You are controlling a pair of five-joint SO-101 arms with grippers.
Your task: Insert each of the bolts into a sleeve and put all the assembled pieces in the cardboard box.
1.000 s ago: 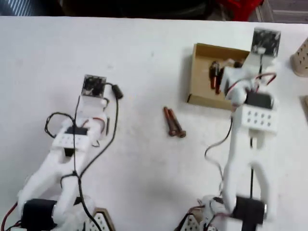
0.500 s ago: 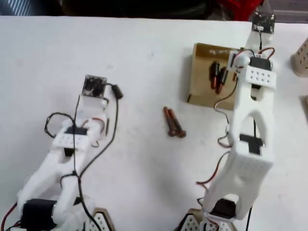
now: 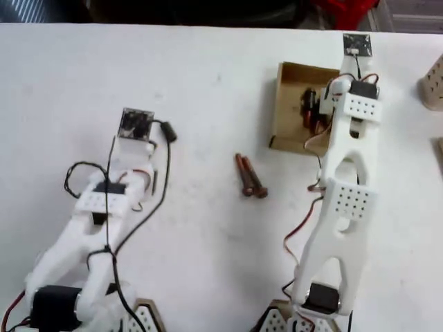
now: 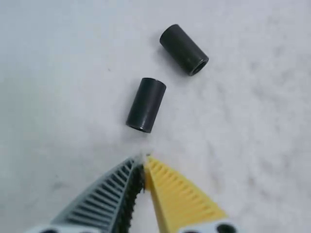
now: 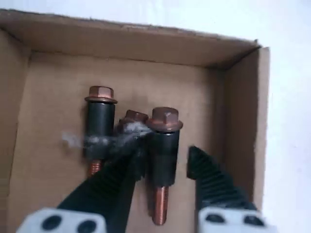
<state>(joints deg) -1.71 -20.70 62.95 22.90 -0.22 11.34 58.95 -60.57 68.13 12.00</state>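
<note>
My right pincer (image 5: 165,151) hangs inside the cardboard box (image 5: 146,41), jaws parted and gripping nothing; three assembled pieces (image 5: 100,124) lie on its floor, one of them straight between the jaws. In the high view the box sits at the upper right; two loose bolts (image 3: 249,176) lie touching each other at mid-frame. My left pincer (image 4: 144,162) is closed on nothing, its tips just short of the near sleeve (image 4: 146,104); a second sleeve (image 4: 184,49) lies a little beyond.

If I lift the right pincer askew, a jaw could catch the piece between them and drag it out, or hook a wall and shift the box, which I judge to be light; my closed left tips could nudge the near sleeve, and it would likely roll; taking one bolt may knock its neighbour.

The box stands close to the far edge of the bench (image 3: 208,83); bare bench lies between box and bolts, and more at the upper left.
</note>
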